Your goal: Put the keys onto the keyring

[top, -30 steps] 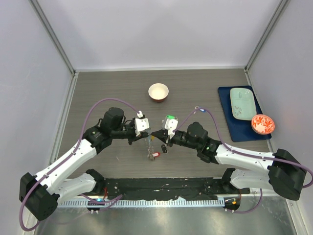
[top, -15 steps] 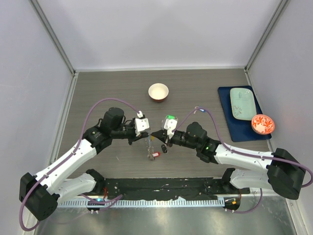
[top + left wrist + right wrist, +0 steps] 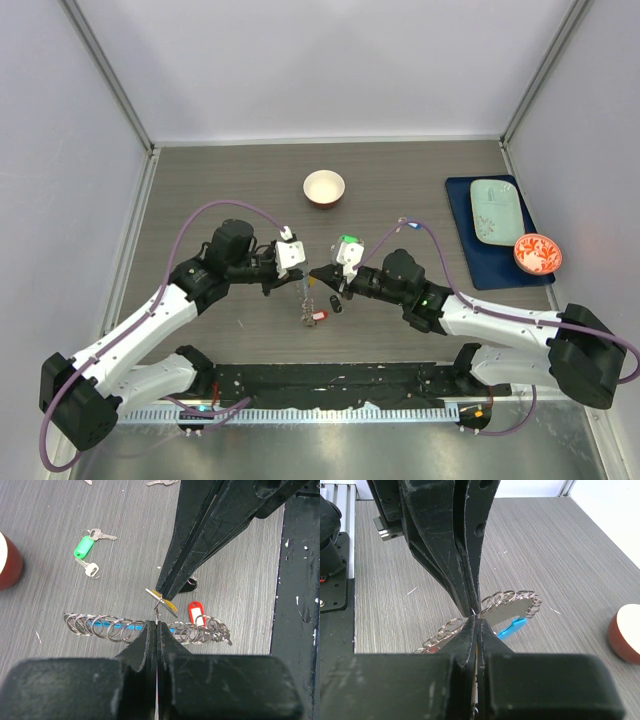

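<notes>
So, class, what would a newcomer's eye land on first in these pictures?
First, the left gripper and right gripper, both shut, meeting tip to tip above the middle of the table, with a yellow-tagged key at the right one's tip. The left one holds the coiled silvery keyring with its blue tag, a red-tagged key at one end. A white bowl stands farther back.

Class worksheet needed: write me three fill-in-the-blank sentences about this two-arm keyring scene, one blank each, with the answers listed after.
1. The left gripper and right gripper meet tip to tip at the keyring, both with jaws ____.
2. In the left wrist view, the key lying left of the grippers, apart from the keyring, carries a ____ tag.
3. In the top view, the pale green plate rests on a dark ____ mat.
Missing words: shut; green; blue.
</notes>
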